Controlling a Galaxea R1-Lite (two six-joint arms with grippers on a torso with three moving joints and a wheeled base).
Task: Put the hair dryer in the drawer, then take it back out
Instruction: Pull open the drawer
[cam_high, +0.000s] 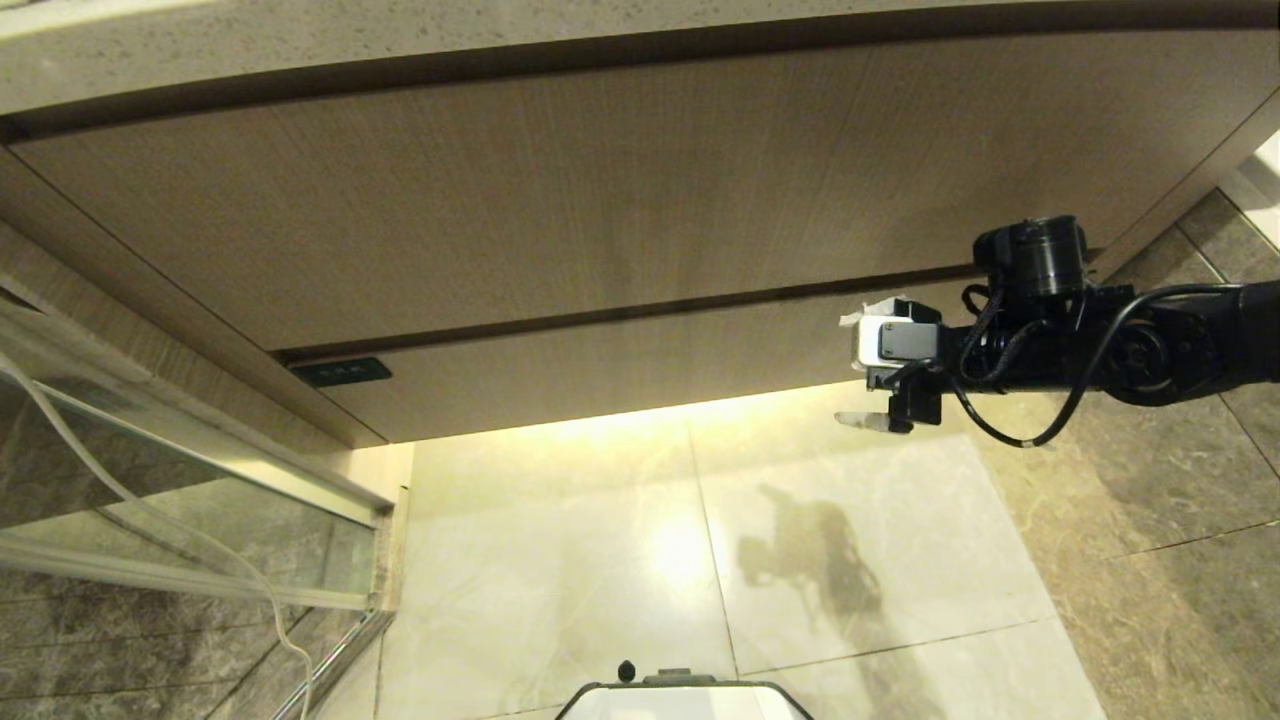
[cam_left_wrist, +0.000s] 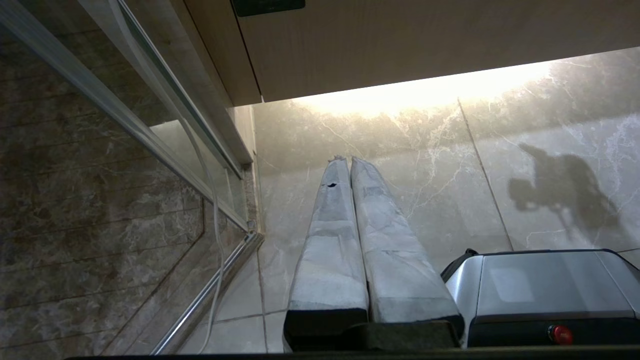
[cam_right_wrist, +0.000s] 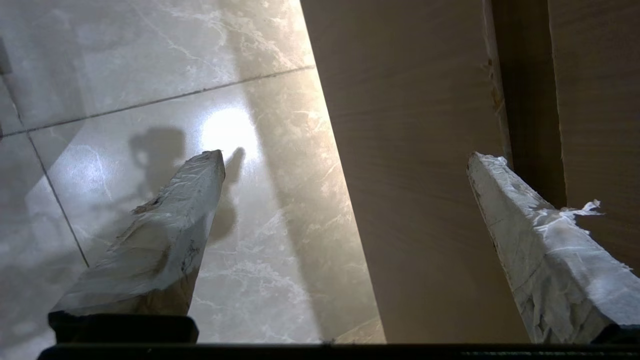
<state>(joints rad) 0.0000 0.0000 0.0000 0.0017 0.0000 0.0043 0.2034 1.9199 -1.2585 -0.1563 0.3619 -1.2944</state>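
Drawer (cam_high: 620, 375) shut, its black corner label (cam_high: 340, 372) unreadable; right gripper (cam_high: 868, 365) spread wide and empty before its front; left gripper (cam_left_wrist: 350, 165) pressed closed.

drawer (cam_high: 640, 375) label unreadable — right arm (cam_high: 1180, 345) cropped

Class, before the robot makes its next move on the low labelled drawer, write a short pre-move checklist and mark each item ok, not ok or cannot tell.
1. Right pincer open: ok, fingers spread wide.
2. Right pincer at the drawer front: ok, one finger by the gap above it, the other over the floor.
3. Drawer open: not ok, front flush with the cabinet.
4. Hair dryer located: cannot tell, none in view.
5. Left pincer out of the way: ok, shut, pointing at the floor.
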